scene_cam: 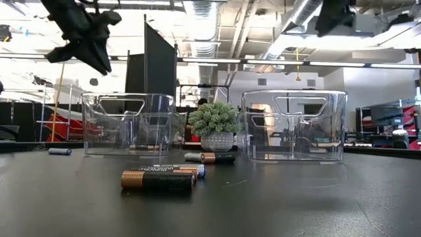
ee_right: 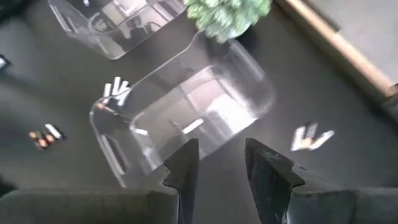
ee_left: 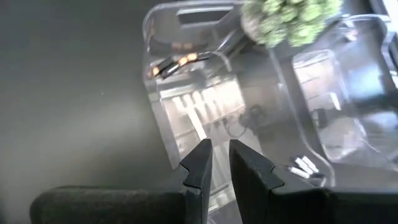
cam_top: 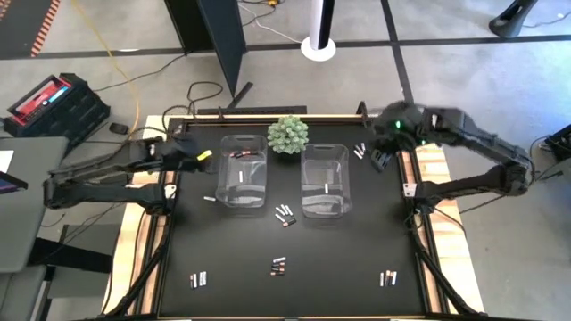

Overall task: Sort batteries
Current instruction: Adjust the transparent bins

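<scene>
Robotics lab, exposed ceiling ducts (scene_cam: 197, 13), floor cables (cam_top: 116, 62)

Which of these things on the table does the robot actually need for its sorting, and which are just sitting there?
Part of the job:
- batteries scattered on the table, a few already in the bins
- left clear bin
- right clear bin
- left gripper and right gripper, both above the table

Just lying about:
- green spiky plant between the bins
</scene>
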